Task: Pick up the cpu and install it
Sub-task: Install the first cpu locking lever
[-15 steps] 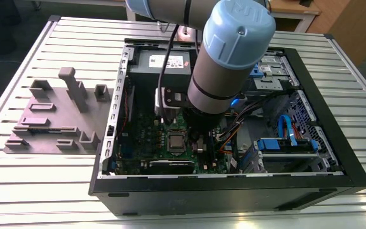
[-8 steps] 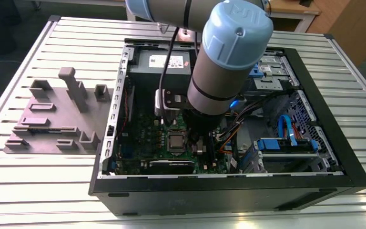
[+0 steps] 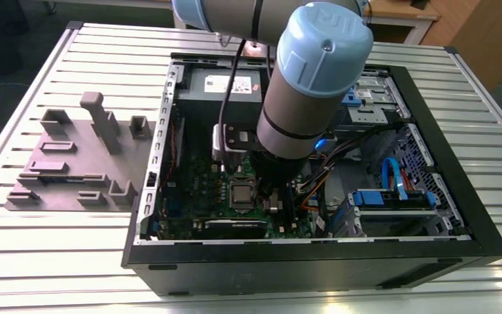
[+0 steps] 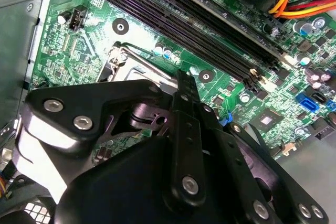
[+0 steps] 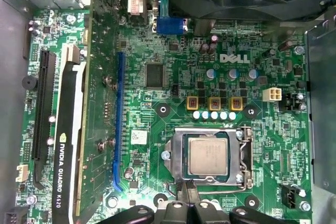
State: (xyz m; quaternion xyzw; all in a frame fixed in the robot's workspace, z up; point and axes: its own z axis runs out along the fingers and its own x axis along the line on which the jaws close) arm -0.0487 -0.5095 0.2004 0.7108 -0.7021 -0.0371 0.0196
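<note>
Inside the open black computer case (image 3: 321, 261), the small flat silver-grey square cpu (image 5: 208, 158) lies in its metal socket frame (image 5: 242, 157) on the green motherboard (image 5: 173, 51). Just beside it, the black tool (image 5: 189, 190) has its fingers together, empty. Light, stiff and fragile, the chip seems best gripped by its edges.

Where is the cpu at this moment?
In the first wrist view, the cpu lies flat within the metal socket frame on the green motherboard, close to the gripper.
</note>
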